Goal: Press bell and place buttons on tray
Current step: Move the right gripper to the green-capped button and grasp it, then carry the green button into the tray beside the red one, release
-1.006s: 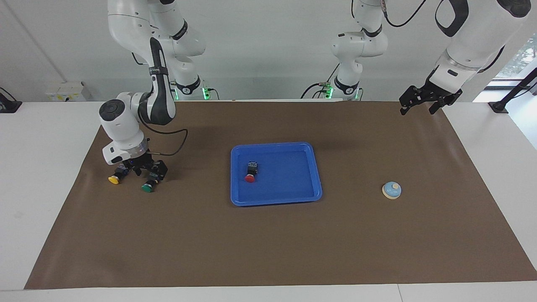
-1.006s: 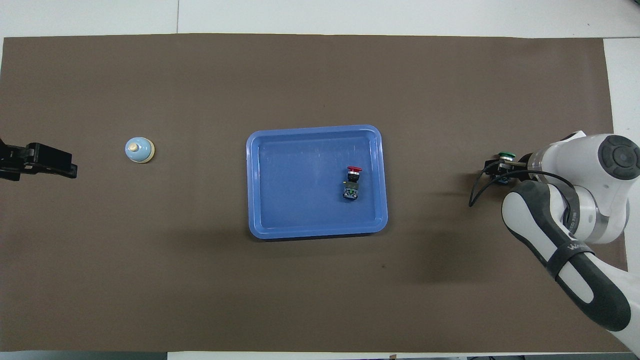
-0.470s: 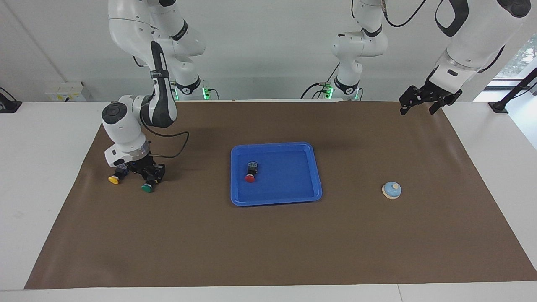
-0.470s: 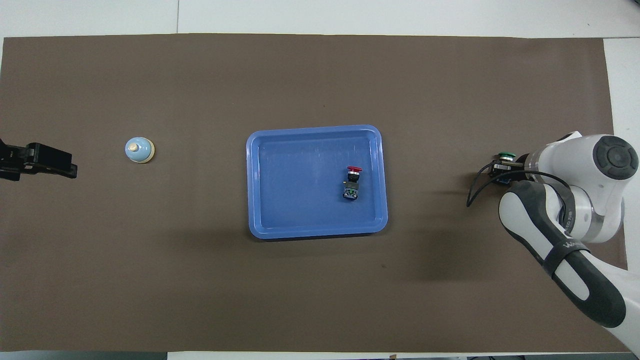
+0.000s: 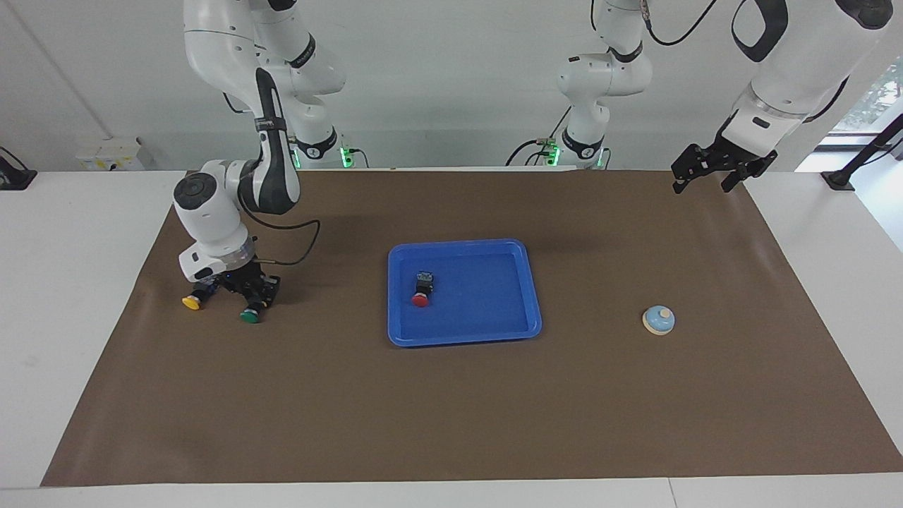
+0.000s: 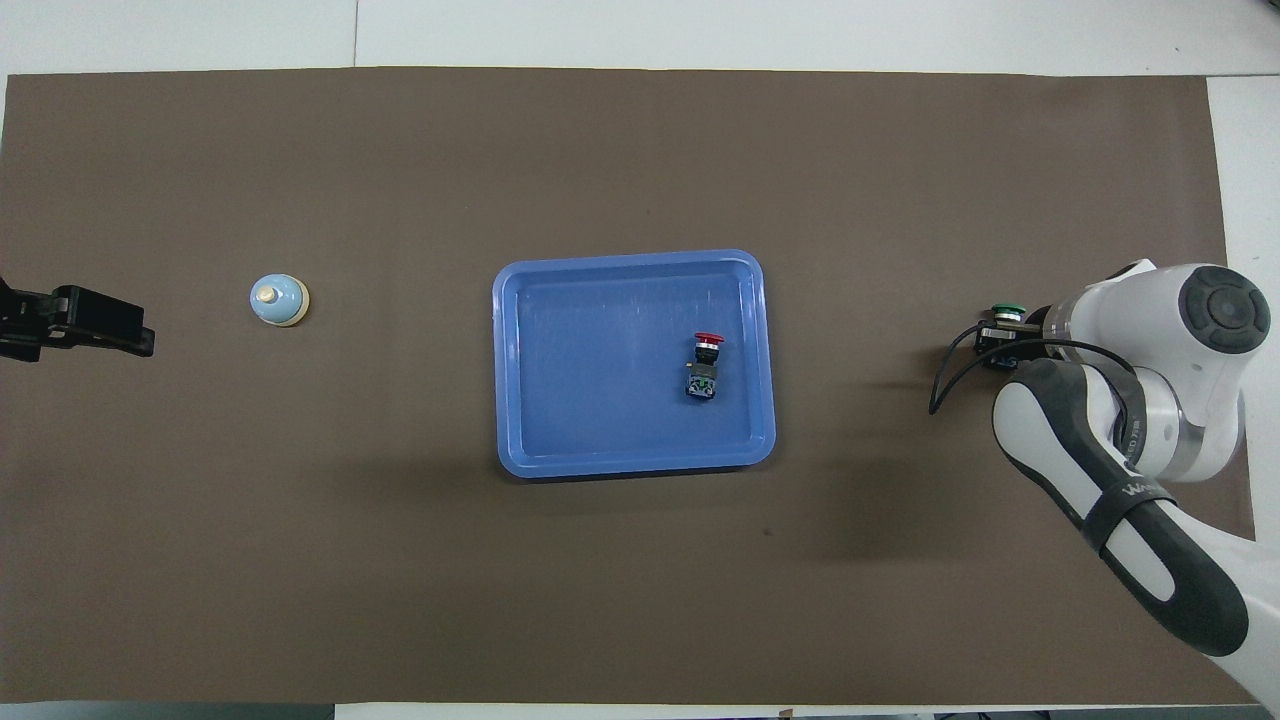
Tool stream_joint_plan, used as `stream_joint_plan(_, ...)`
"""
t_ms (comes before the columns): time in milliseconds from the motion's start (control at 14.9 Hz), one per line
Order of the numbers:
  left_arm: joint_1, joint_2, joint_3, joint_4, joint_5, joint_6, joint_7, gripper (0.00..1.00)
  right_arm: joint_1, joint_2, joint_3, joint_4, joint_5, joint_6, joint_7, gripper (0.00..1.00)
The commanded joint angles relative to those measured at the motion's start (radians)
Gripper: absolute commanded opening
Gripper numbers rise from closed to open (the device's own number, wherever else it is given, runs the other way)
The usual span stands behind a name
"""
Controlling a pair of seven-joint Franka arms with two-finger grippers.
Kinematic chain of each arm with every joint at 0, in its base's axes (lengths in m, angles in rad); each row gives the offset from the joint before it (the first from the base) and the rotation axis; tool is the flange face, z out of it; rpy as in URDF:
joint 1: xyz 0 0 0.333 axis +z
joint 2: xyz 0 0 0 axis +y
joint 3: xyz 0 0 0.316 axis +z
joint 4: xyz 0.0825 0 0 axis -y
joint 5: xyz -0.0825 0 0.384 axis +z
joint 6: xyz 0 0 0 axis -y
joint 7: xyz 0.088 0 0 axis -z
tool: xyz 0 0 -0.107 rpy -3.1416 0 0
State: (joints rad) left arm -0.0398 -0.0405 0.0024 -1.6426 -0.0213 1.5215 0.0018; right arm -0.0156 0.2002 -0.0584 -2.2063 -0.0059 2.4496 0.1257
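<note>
Lying on its side in the blue tray (image 5: 494, 331), the red button (image 5: 421, 291) has its long axis running nearer-to-farther, cap away from the robots; the right gripper (image 5: 248, 293) is clamped on the green button (image 5: 248, 315), cap likewise pointing away, still down at the mat beside the yellow button (image 5: 190, 302); the left gripper (image 5: 712, 176) waits with fingers apart, high above the mat's edge; the bell (image 5: 658, 319) sits unmoved. Overhead, the green button (image 6: 1008, 312) has shifted a little toward the tray (image 6: 520, 440); red button (image 6: 706, 362), bell (image 6: 278, 298) and left gripper (image 6: 95, 322) are unchanged.
</note>
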Motion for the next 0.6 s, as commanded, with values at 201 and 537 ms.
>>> stream_joint_plan(201,0.003,-0.009,0.001,0.001,-0.005,-0.009,-0.005,1.00,0.097,-0.002,0.006,0.201,0.010,-0.249,0.018,0.00)
stream_joint_plan(537,0.003,-0.009,0.001,0.001,-0.003,-0.009,-0.005,1.00,0.253,0.018,0.006,0.307,0.011,-0.328,0.220,0.00)
